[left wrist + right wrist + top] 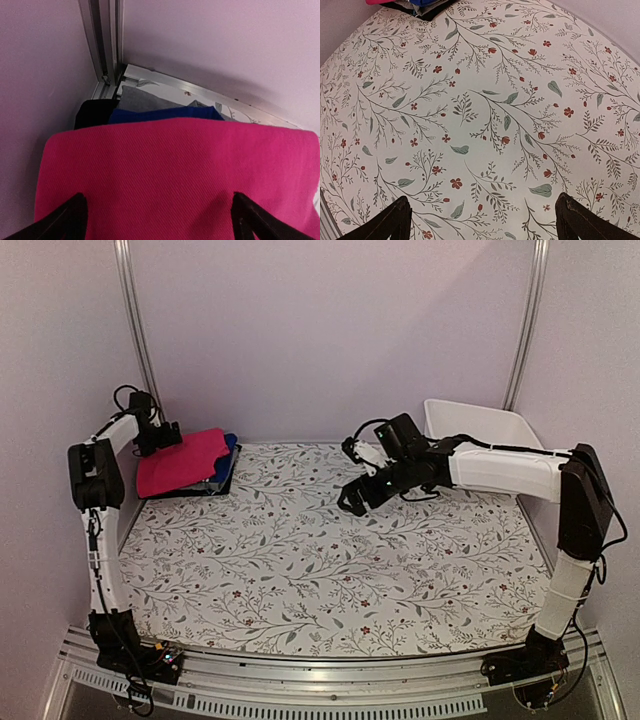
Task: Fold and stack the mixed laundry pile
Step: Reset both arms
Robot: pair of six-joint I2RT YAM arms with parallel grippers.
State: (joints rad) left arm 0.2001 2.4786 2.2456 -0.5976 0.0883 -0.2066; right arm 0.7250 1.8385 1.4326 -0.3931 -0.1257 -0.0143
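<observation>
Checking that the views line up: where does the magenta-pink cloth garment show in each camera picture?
Top external: the magenta-pink cloth garment lies in the upper left of the picture.
Left wrist: it fills the lower half.
Right wrist: only a sliver shows at the top-left edge.
Shared landmark: the royal-blue garment peeking out beside it, seen in all three views.

Laundry pile [188, 464] lies in the far left corner of the surface [330, 570], near the left wall. Within it, the top garment [175, 175] lies over a second garment [165, 114], with others behind and beneath. Bin [480, 425] stands at the far right corner. Left jaws sit over the pile's left edge. Right jaws hang over the surface's far middle, left of the bin, well apart from the pile.
</observation>
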